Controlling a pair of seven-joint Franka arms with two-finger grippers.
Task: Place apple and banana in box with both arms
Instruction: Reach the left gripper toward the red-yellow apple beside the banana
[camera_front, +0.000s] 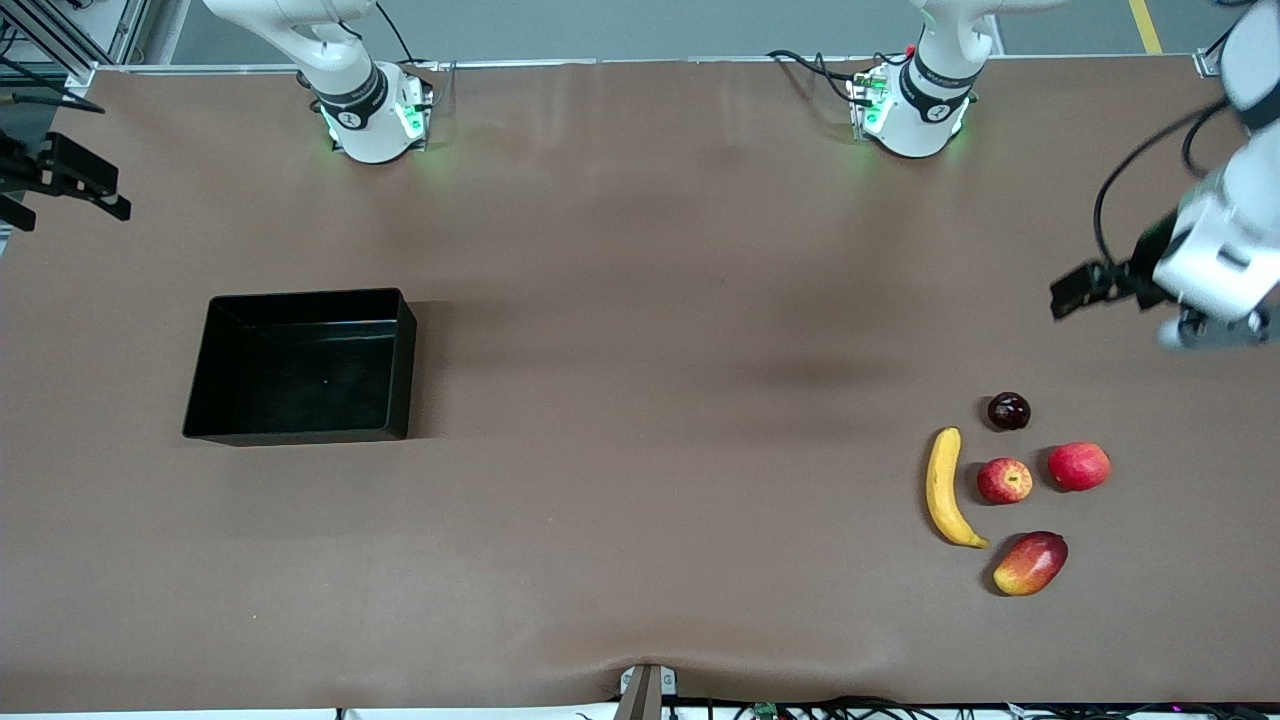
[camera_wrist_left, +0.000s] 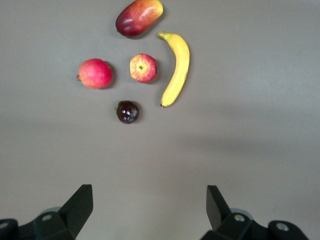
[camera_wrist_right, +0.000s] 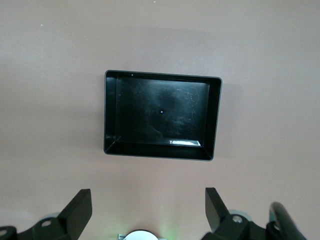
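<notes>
The apple (camera_front: 1004, 481) (camera_wrist_left: 143, 68) lies on the table at the left arm's end, next to the curved yellow banana (camera_front: 945, 487) (camera_wrist_left: 176, 67). The two do not touch. The black box (camera_front: 300, 365) (camera_wrist_right: 161, 115) stands empty at the right arm's end. My left gripper (camera_wrist_left: 148, 192) (camera_front: 1215, 328) is open and empty, high over bare table beside the fruit group. My right gripper (camera_wrist_right: 147, 197) is open and empty, high over the table between its base and the box. Its fingers show in the front view.
A plain red round fruit (camera_front: 1079, 466) (camera_wrist_left: 95, 73), a dark plum (camera_front: 1009, 411) (camera_wrist_left: 127, 111) and a red-yellow mango (camera_front: 1031, 563) (camera_wrist_left: 139, 17) lie close around the apple. The arm bases (camera_front: 370, 120) (camera_front: 915, 110) stand along the table's edge farthest from the front camera.
</notes>
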